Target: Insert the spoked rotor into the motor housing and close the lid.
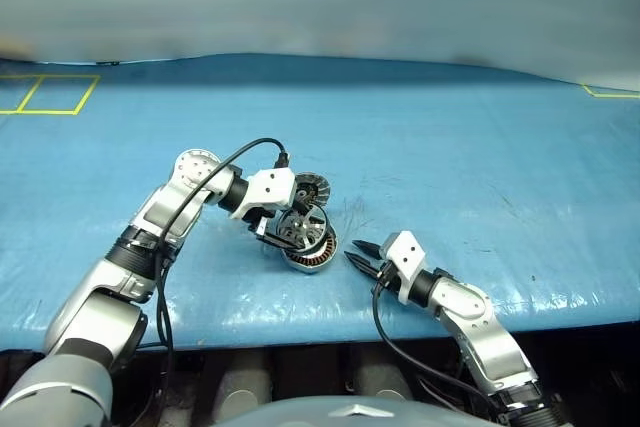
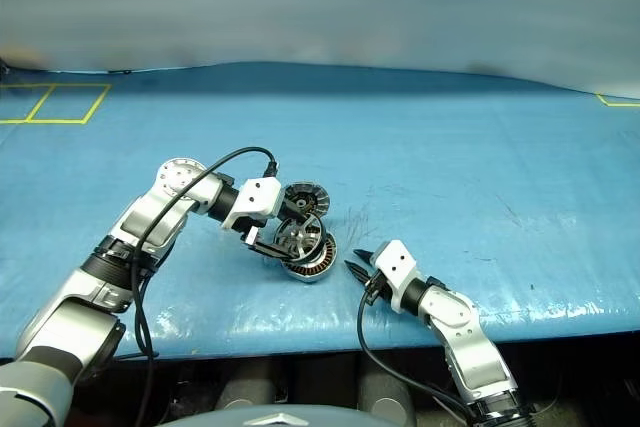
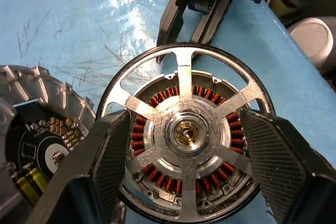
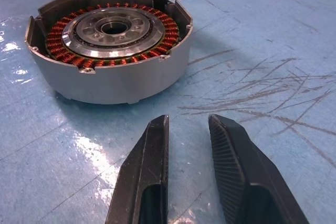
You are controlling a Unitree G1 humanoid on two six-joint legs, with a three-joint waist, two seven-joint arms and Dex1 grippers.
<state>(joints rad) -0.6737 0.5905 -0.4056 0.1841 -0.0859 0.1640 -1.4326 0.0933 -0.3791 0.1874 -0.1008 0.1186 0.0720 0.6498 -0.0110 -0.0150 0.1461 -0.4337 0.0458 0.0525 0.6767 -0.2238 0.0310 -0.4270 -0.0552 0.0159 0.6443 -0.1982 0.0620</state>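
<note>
The table, a wide blue sheet, carries one housing near its near edge, left of centre, copper windings exposed and its well empty in the right wrist view, so the insertion is not finished. One lid stands open at the housing's far side, ribbed face showing; closing it remains to be done. One rotor is held above the housing, tilted over the windings, with its black ring between the fingers of the left gripper, whose jaws are spread wide across it; whether the hub has met the centre I cannot tell. The right gripper lies just right of the housing, holding nothing, jaws narrowly parted. My judgement: seating first, then the lid.
</note>
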